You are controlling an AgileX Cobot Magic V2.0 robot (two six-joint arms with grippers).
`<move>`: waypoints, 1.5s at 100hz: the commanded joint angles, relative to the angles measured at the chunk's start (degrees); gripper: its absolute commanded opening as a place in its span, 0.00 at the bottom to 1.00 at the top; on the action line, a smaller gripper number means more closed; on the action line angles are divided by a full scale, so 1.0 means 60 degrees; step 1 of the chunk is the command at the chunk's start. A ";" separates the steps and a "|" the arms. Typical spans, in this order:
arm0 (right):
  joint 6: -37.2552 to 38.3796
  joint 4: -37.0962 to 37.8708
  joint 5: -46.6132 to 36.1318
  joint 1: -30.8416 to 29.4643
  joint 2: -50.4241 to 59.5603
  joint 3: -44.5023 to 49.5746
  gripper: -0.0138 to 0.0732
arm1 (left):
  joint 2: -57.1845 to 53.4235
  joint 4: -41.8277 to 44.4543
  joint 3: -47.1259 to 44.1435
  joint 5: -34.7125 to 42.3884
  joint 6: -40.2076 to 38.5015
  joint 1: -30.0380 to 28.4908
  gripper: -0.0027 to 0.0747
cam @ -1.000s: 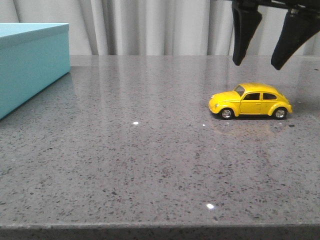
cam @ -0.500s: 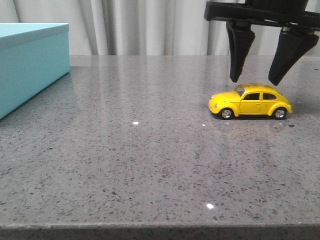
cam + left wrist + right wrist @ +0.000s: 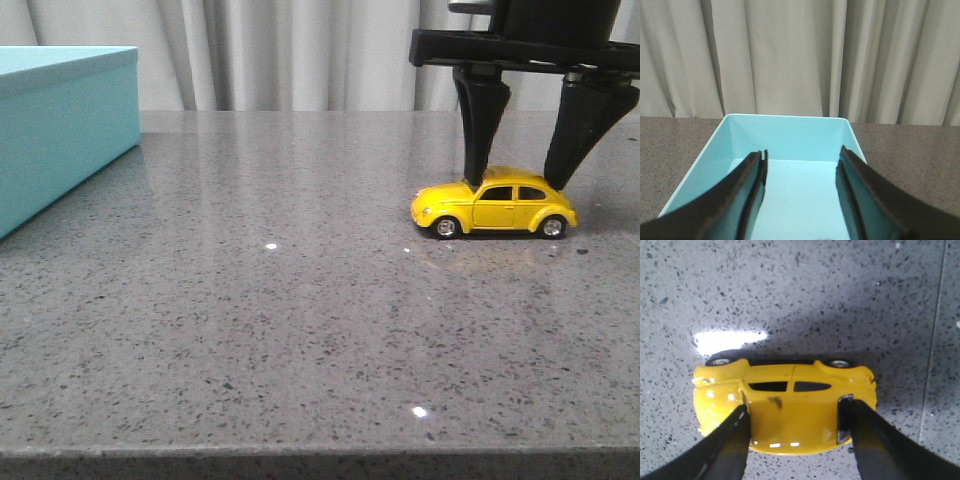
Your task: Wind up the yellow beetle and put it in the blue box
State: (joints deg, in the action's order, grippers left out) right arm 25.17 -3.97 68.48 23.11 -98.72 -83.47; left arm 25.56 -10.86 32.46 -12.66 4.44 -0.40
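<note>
Grey stone table (image 3: 250,320) w/ curtains (image 3: 300,50) behind, blue box (image 3: 60,120) far left.

glossy yellow beetle (image 3: 494,207), matte blue box (image 3: 60,130), polished speckled stone table (image 3: 300,320)

The right gripper (image 3: 518,183) points straight down, fingers spread apart; the left gripper (image 3: 801,200) reaches forward, its fingers also parted
</note>
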 commanded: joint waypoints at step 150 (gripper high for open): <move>-0.0987 0.1811 -0.0336 -0.1911 0.4208 0.0821 0.67 | 0.0118 -0.0040 0.0323 0.0749 -0.0049 0.0063 0.44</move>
State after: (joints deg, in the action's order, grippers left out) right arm 20.63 6.52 69.53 11.11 -77.46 -76.96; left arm 25.56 -10.86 32.46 -12.66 4.44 -0.40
